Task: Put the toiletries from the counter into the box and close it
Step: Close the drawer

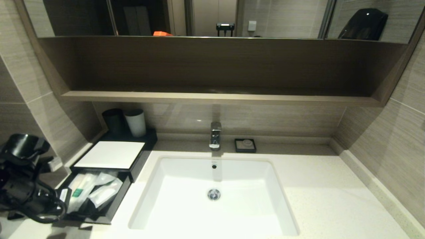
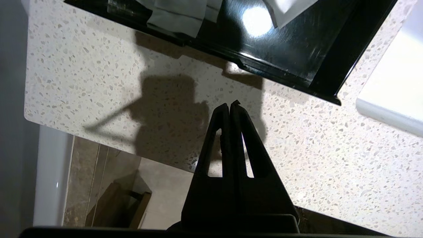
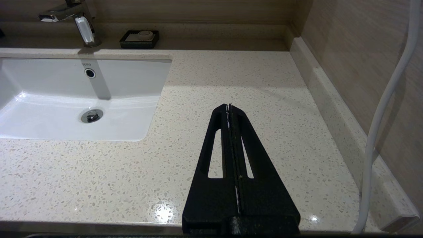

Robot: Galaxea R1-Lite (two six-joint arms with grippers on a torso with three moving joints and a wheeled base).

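1. Head view: a speckled cream worktop point(image 1: 318, 199) with a white sink basin point(image 1: 212, 199) set into it runs below a brown wooden shelf point(image 1: 215, 96) and a mirror. A chrome tap point(image 1: 215, 135) stands behind the basin, with a small square black soap dish point(image 1: 245, 145) just beside it. At the worktop's left end sits the box point(image 1: 111, 154), its white top panel flat and its black drawer point(image 1: 109, 207) pulled out toward the robot. The toiletries point(image 1: 94, 191), clear-wrapped packets, one with a green label, lie inside the open drawer. A black cup point(image 1: 113, 120) and a white cup point(image 1: 135, 122) stand on the back end of the box. The left arm shows at the left edge, near the drawer's front corner.

2. Left wrist view: the left tool point(image 2: 230, 105) has its two black fingers pressed together, gripping nothing, above bare worktop near its front edge. The drawer's glossy front corner lies just beyond the fingertips, apart from them, with packet ends showing inside.

3. Right wrist view: the right tool point(image 3: 228, 106) is closed and empty, over the worktop to the right of the basin.
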